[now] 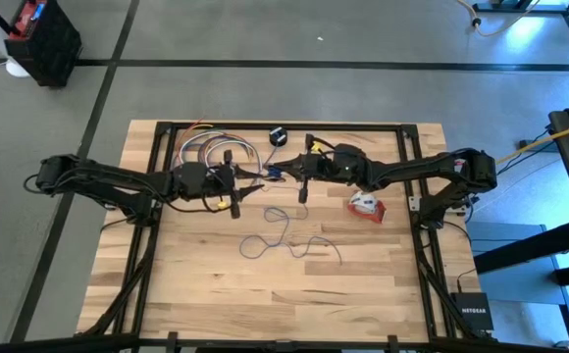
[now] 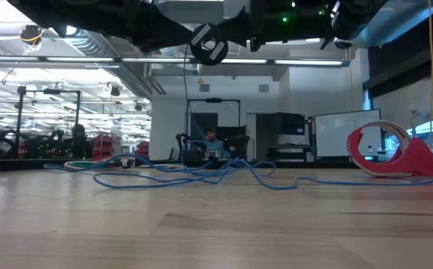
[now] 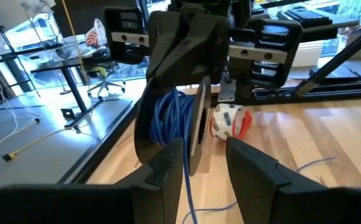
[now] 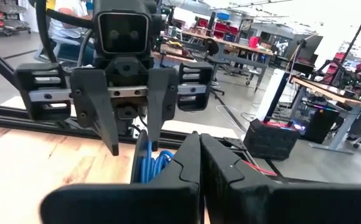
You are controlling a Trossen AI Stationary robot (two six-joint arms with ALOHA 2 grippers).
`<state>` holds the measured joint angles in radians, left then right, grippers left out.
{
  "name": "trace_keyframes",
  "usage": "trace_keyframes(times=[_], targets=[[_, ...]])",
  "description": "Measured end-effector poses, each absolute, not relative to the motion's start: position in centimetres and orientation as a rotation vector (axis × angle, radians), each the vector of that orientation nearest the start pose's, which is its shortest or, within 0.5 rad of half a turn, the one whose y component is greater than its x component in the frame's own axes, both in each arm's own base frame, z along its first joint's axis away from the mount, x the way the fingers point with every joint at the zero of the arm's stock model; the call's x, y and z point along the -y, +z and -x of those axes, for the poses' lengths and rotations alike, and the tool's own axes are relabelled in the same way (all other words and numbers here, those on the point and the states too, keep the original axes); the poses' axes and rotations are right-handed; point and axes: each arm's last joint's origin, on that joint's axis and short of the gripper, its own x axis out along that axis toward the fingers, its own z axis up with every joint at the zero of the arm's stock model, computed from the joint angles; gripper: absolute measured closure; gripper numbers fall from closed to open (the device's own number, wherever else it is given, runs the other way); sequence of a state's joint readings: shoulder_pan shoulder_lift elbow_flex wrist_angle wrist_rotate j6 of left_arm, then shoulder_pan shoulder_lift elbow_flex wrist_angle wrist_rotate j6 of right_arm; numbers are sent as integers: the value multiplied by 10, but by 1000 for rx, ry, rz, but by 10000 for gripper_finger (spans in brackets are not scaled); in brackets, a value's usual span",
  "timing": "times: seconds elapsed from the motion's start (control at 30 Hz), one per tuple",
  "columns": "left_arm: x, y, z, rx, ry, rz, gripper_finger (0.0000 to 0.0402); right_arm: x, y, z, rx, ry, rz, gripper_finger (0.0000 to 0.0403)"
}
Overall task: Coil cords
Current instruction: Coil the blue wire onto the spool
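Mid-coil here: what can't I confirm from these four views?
- Right wrist view: the shut right gripper hides what, if anything, it pinches.
- High view: the arms cover the wound coil of thin blue cord.
- High view: small black round puck too small to show its cord joint.
- Low view: loose blue cord overlaps itself; ends untraceable.

Over the middle of the table (image 1: 216,294), toward its far edge, the left gripper (image 1: 250,186) and the right gripper (image 1: 283,175) meet tip to tip, a spool (image 3: 177,130) wound with cord between them. Loose cord (image 1: 284,240) trails on the boards nearer the front edge. A tape dispenser (image 1: 366,205) sits toward the right edge. A bundle of cables (image 1: 206,147) lies by the far edge.
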<state>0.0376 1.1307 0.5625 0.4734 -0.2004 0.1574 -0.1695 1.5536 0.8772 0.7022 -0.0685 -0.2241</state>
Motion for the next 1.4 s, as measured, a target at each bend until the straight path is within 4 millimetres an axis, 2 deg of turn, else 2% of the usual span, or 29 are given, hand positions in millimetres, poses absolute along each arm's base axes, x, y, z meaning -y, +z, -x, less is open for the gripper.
trace_keyframes(times=[0.43,0.57,0.77,1.07,1.23,1.4], targets=[[-17,248,-252,-72,236,-172,289,55,264,-336,24,-83,220,400],[-17,249,-252,-57,237,-178,317,55,264,-336,24,-82,219,400],[-18,249,-251,-63,240,-189,391,55,264,-336,23,-79,212,389],[-18,248,-251,-75,241,-192,399,54,265,-335,25,-46,158,351],[-18,246,-250,-109,250,-189,400,52,289,-327,-69,-39,177,327],[-17,253,-257,-205,240,-170,400,54,303,-326,-326,-65,178,313]])
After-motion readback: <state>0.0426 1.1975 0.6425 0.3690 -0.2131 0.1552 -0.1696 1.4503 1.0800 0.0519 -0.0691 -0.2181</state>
